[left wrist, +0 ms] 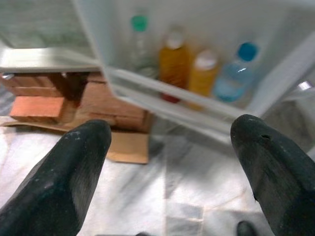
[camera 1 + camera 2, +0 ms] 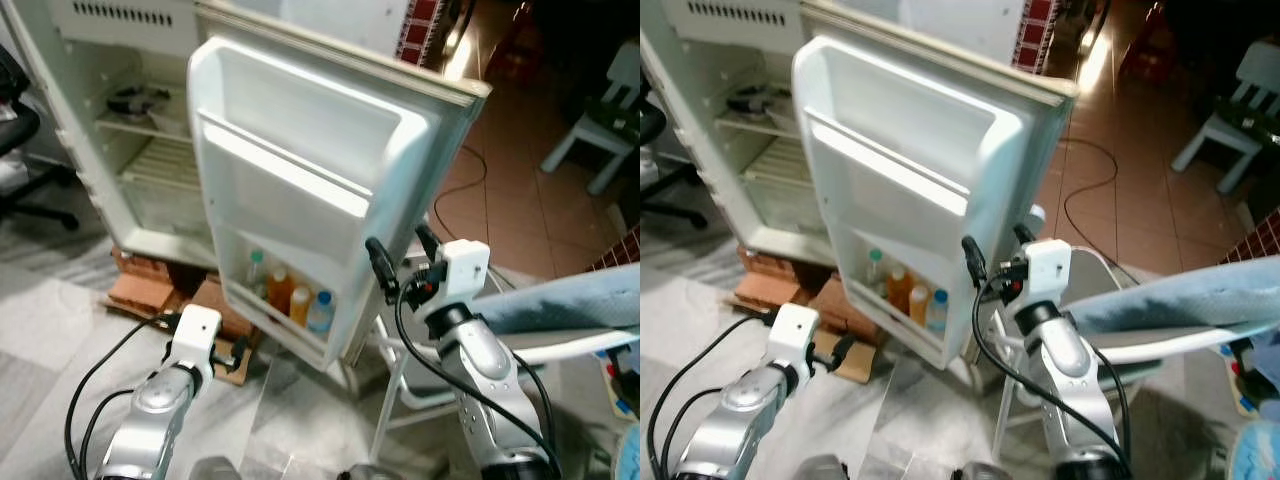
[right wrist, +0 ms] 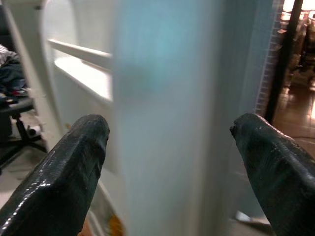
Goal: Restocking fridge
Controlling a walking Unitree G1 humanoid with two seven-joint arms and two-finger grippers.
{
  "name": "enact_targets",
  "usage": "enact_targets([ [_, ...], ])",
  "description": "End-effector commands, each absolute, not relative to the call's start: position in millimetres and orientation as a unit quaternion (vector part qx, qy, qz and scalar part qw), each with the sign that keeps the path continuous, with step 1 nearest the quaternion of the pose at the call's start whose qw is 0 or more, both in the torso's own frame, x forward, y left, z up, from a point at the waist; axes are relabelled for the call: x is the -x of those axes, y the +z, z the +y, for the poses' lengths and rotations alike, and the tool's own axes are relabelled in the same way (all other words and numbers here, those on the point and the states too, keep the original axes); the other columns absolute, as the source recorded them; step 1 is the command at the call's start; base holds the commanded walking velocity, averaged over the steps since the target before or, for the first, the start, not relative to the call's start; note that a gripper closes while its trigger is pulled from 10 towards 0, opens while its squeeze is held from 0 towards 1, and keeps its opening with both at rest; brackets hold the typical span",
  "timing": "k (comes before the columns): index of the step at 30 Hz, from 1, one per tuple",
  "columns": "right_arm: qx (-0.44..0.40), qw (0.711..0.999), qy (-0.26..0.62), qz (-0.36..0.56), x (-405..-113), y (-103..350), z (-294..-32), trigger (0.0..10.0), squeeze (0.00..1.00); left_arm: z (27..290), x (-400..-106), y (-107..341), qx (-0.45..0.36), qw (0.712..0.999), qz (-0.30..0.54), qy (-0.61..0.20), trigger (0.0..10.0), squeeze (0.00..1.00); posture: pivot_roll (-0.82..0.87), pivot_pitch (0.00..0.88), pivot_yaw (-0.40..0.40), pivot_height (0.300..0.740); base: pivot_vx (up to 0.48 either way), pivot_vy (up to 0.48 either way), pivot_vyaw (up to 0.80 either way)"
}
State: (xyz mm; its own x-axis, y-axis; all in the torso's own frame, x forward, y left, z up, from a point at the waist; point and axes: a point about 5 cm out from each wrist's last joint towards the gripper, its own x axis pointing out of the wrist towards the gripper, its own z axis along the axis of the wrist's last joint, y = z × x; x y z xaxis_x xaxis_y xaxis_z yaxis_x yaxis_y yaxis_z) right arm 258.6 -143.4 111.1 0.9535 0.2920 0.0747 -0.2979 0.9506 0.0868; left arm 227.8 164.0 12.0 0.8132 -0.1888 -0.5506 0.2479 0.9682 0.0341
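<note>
Low in the open fridge door [image 2: 300,170], four bottles are stored.
The right pincer [image 2: 400,258] is spread wide, its fingers straddling the door's outer edge. The left pincer [image 2: 232,350] is held released near the floor, aimed at the bottom door shelf [image 1: 172,96], where the bottles [image 1: 189,64] stand side by side.

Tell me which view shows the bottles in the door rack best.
Left wrist view: the four bottles stand close and large in the bottom door rack, caps and colours distinct, framed between the open left hand. Both eye views show them small and low in the fridge door. The right wrist view faces the door's edge.
</note>
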Motion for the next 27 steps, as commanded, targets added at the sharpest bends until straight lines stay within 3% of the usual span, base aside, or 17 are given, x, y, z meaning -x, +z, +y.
enact_targets([
  [1,-0.048,0.987,0.148,-0.037,-263,114,-143,10.0,0.0,161,-228,15,-0.05,0.953,0.277,-0.113,10.0,0.0,0.07,0.0,-0.051,0.74,0.0,0.0,0.0],
  [8,-0.034,0.988,0.142,-0.055,-278,123,-146,10.0,0.0,165,-228,13,-0.053,0.951,0.292,-0.088,10.0,0.0,0.08,0.0,-0.05,0.74,0.0,0.0,0.0],
  [12,-0.02,0.99,0.119,-0.077,-292,134,-151,10.0,0.0,170,-228,12,-0.04,0.951,0.302,-0.047,10.0,0.0,0.08,0.0,-0.05,0.74,0.0,0.0,0.7],
  [17,-0.012,0.993,0.085,-0.077,-300,136,-154,10.0,0.0,174,-236,30,-0.055,0.971,0.231,-0.015,10.0,0.0,0.09,0.0,-0.049,0.74,0.0,0.0,0.71],
  [20,-0.008,0.997,0.054,-0.054,-306,128,-152,10.0,0.0,173,-246,54,-0.112,0.985,0.132,-0.008,10.0,0.0,0.09,0.0,-0.052,0.74,0.0,0.0,0.2],
  [27,-0.016,0.998,0.023,-0.048,-325,133,-149,10.0,0.0,160,-243,52,-0.102,0.984,0.133,-0.063,10.0,0.0,0.1,0.0,-0.055,0.74,0.0,0.0,0.0],
])
